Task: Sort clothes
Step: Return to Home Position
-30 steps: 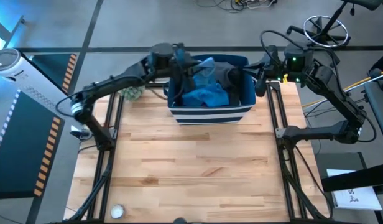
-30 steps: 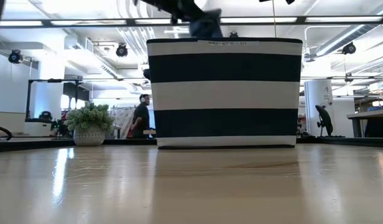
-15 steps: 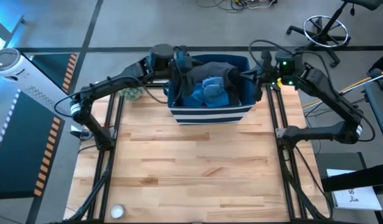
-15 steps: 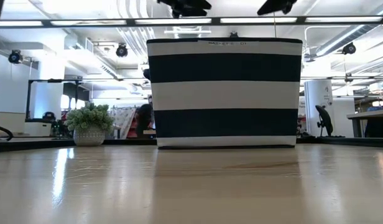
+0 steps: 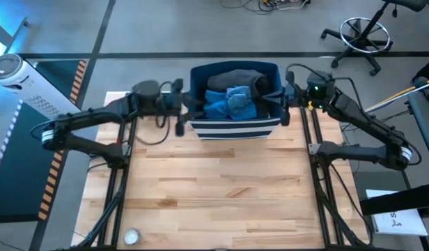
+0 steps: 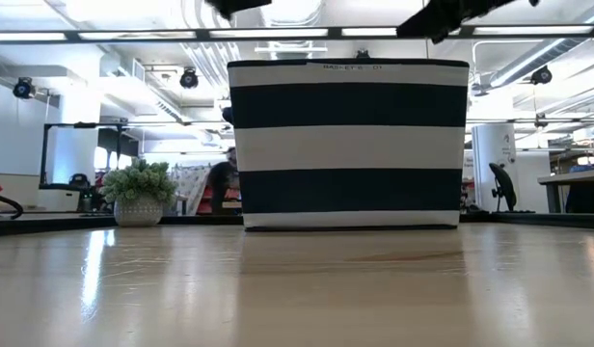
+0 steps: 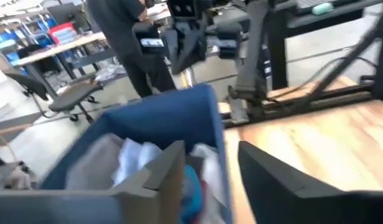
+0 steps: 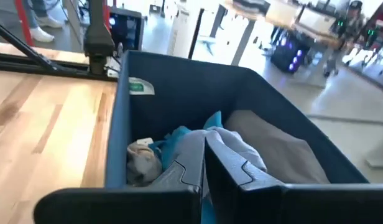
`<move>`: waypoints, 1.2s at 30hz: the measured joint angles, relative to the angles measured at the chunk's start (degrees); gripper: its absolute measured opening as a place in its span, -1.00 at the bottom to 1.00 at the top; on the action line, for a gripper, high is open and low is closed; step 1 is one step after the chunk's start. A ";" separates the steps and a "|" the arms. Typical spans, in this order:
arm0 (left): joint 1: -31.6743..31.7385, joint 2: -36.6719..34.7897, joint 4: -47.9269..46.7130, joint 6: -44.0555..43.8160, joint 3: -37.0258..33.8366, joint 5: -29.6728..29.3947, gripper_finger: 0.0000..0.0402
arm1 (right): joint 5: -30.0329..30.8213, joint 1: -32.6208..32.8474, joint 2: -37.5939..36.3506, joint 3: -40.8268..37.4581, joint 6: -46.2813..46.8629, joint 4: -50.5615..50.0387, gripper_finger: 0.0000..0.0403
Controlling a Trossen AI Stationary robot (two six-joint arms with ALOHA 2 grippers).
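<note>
Clothes [image 5: 230,99] lie in the bin [image 5: 234,127] at upper centre, between the left end effector [image 5: 189,109], fingers apart, and the right end effector [image 5: 279,98], fingers together.

Both dark arms reach inward, left hand [image 5: 186,108] with fingers parted, right hand [image 5: 280,97] with fingers together.

a navy bin with white stripes [image 5: 234,127] stands at the far edge of the wooden desk [image 5: 214,188]. inside it, blue clothes [image 5: 230,102] lie bunched at the front and a grey garment [image 5: 235,78] lies behind them. the left tool [image 5: 181,108] hangs just outside the bin's left wall, and the right tool [image 5: 285,97] is at its right wall.
</note>
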 joint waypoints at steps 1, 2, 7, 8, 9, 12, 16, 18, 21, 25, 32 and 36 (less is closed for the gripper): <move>-0.38 -2.25 0.41 -0.59 -2.69 0.02 -0.36 | -0.30 0.00 -1.10 -1.28 0.00 0.73 -1.00; -0.74 -4.30 1.20 -1.22 -5.19 -0.04 -0.45 | -0.33 0.00 -2.19 -2.55 0.30 1.10 -1.00; -2.38 -15.33 1.98 -4.42 -16.24 -0.13 -0.92 | -2.24 0.00 -8.46 -8.31 0.64 3.14 -1.00; -2.66 -17.56 2.14 -5.09 -18.31 -0.11 -0.96 | -2.35 0.00 -9.83 -9.51 0.64 3.44 -1.00; -2.90 -20.05 2.10 -5.82 -20.37 -0.12 -0.96 | -2.39 0.02 -11.32 -10.75 0.72 3.69 -1.00; -3.79 -27.13 3.83 -7.66 -26.35 -0.13 -0.95 | -2.72 0.00 -15.57 -14.58 1.96 5.95 -1.00; -4.49 -35.72 8.61 -9.23 -35.07 -0.11 -0.99 | -2.90 0.00 -20.01 -20.67 3.57 9.61 -1.00; -4.49 -39.25 10.46 -9.48 -39.08 -0.11 -0.99 | -3.00 0.00 -21.52 -23.84 4.57 11.49 -1.00; -4.49 -44.19 11.90 -10.92 -44.32 -0.11 -1.00 | -3.20 0.00 -23.16 -28.14 5.70 13.99 -1.00; -4.49 -50.86 10.74 -13.17 -49.78 -0.11 -1.00 | -5.87 0.02 -27.70 -32.77 7.83 15.39 -1.00; -4.64 -63.91 3.31 -13.99 -54.54 -0.17 -1.00 | -7.45 0.00 -40.05 -41.53 12.45 25.09 -1.00; -4.74 -68.12 1.64 -14.93 -55.08 -0.52 -1.00 | -7.34 0.00 -46.29 -47.42 15.21 27.58 -1.00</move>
